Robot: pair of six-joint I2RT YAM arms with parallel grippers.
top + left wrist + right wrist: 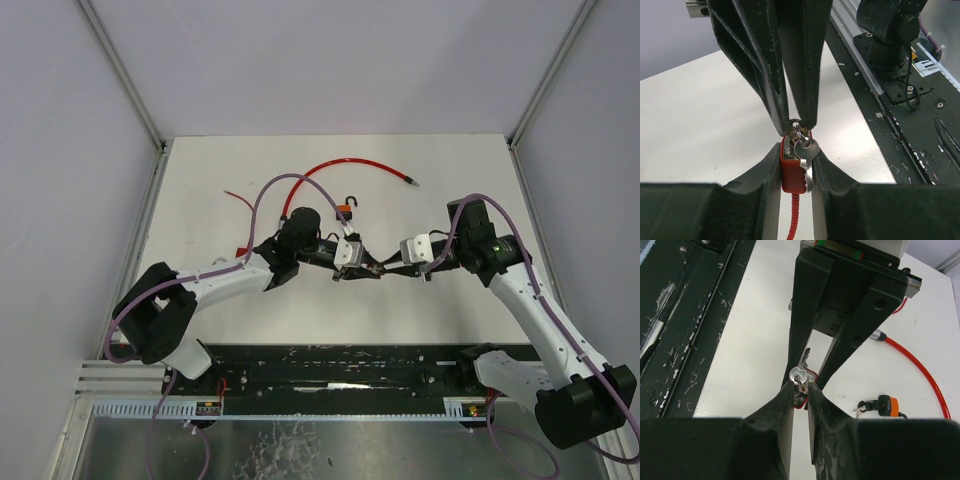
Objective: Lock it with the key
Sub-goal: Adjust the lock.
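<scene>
White table, grey walls; both arms meet at frame centre in the top view.

1. Top view: the left gripper and right gripper stand tip to tip and hide what is between them. One red cable arcs across the upper centre.
2. Left wrist view only: the left fingers pinch one red lock by its sides. The lock's long axis runs up-down in the frame, with the cable leaving its lower end.
3. One key lies along the lock's right face, blade toward the frame bottom. In the right wrist view the same blade points toward the frame top.
4. The right fingers are opening, one on either side of the key's ring. Whether a second key sits in the lock cannot be told.
5. Right wrist view, lower right: one orange-and-black part lies on the table.
</scene>
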